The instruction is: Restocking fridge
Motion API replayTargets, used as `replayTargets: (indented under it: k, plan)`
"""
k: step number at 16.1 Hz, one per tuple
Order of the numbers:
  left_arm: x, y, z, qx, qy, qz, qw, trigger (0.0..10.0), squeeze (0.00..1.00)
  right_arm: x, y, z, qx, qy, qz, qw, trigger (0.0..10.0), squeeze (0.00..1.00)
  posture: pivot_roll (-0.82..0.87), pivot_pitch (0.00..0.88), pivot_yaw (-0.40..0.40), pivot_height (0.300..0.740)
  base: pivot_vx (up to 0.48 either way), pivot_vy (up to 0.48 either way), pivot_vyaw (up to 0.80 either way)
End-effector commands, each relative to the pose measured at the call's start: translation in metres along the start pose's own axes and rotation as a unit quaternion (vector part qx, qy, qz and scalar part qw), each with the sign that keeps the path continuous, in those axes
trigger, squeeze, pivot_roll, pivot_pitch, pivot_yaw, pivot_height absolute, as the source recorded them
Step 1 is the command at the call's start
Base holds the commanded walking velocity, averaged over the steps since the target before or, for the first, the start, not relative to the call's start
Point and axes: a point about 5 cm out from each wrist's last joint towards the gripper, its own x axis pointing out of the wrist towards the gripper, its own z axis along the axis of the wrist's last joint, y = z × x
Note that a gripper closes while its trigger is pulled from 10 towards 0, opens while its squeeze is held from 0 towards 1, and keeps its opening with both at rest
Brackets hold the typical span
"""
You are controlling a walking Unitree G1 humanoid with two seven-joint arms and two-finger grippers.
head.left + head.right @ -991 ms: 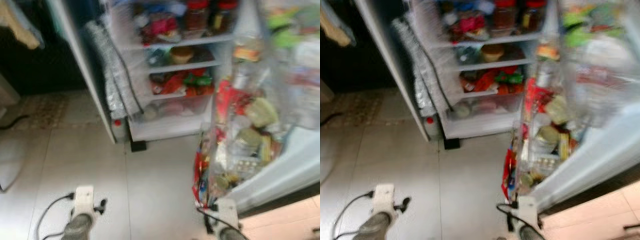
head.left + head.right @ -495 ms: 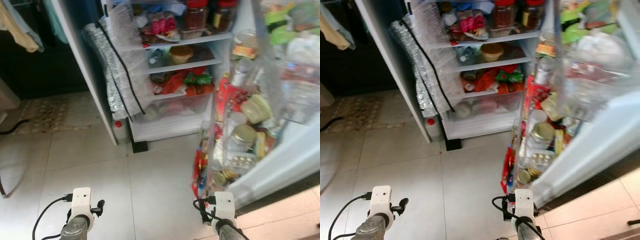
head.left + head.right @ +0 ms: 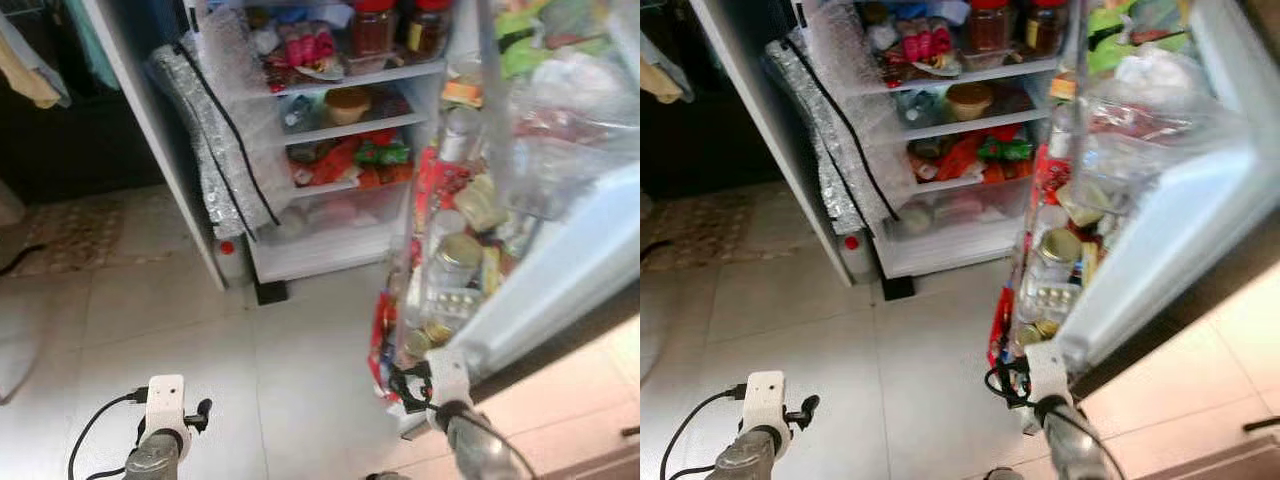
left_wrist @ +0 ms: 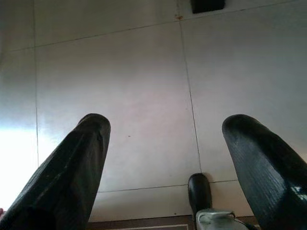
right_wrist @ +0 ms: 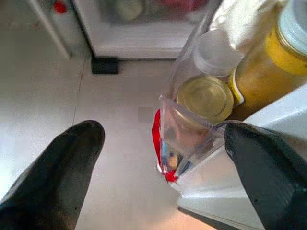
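Already we face the open white fridge (image 3: 330,250), fully stocked; our left gripper (image 4: 165,158) and right gripper (image 5: 163,163) gape wide, carrying nothing.

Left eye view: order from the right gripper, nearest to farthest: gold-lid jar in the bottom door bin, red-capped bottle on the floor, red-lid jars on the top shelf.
From the right gripper:
1. Gold-lid jar, bottom door bin, right beside it.
2. Red-capped bottle, on the floor at the fridge's foot, to the left.
3. Red-lid jars, top shelf, farthest.
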Motion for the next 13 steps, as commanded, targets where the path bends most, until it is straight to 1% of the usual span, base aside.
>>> replayTargets:
  k: [1, 2, 4, 5, 6, 9, 10, 11, 13]
  plan:
    - [-0.002, 0.004, -0.007, 0.002, 0.009, 0.007, 1.0, 10.0, 0.0, 0.006, -0.009, 0.014, -0.012, 0.003, 0.004, 1.0, 10.0, 0.0, -0.11, 0.149, 0.025, 0.74, 0.0, 0.0, 0.0]
    - [-0.002, 0.004, -0.007, 0.002, 0.009, 0.008, 1.0, 10.0, 0.0, 0.006, -0.009, 0.009, -0.006, 0.035, 0.016, 0.999, 10.0, 0.0, -0.11, 0.149, 0.027, 0.74, 0.0, 0.0, 0.0]
    - [-0.002, 0.004, -0.007, 0.002, 0.009, 0.008, 1.0, 10.0, 0.0, 0.006, -0.008, 0.005, -0.003, 0.068, 0.028, 0.997, 10.0, 0.0, -0.12, 0.149, 0.027, 0.74, 0.0, 0.0, 0.0]
    - [-0.002, 0.004, -0.007, 0.002, 0.009, 0.007, 1.0, 10.0, 0.0, 0.006, -0.008, 0.001, -0.006, 0.102, 0.038, 0.994, 10.0, 0.0, -0.12, 0.149, 0.028, 0.74, 0.0, 0.0, 0.0]
    - [-0.002, 0.004, -0.007, 0.002, 0.008, 0.007, 1.0, 10.0, 0.0, 0.007, -0.006, 0.002, -0.004, 0.104, 0.057, 0.993, 10.0, 0.0, -0.12, 0.149, 0.028, 0.74, 0.0, 0.0, 0.0]
    - [-0.003, 0.003, -0.007, 0.0, 0.008, 0.002, 1.0, 10.0, 0.0, 0.007, 0.003, 0.004, 0.043, 0.086, 0.112, 0.989, 10.0, 0.0, -0.12, 0.148, 0.029, 0.74, 0.0, 0.0, 0.0]
    - [-0.002, 0.003, -0.007, 0.0, 0.008, 0.002, 1.0, 10.0, 0.0, 0.007, 0.006, 0.005, 0.059, 0.081, 0.133, 0.986, 10.0, 0.0, -0.12, 0.147, 0.029, 0.74, 0.0, 0.0, 0.0]
    - [-0.002, 0.003, -0.007, 0.0, 0.008, 0.001, 1.0, 10.0, 0.0, 0.007, 0.008, 0.005, 0.065, 0.084, 0.149, 0.983, 10.0, 0.0, -0.12, 0.147, 0.028, 0.74, 0.0, 0.0, 0.0]
    - [-0.003, 0.002, -0.007, -0.003, 0.006, 0.0, 1.0, 10.0, 0.0, 0.005, 0.014, 0.006, 0.068, 0.099, 0.208, 0.971, 10.0, 0.0, -0.12, 0.145, 0.025, 0.74, 0.0, 0.0, 0.0]
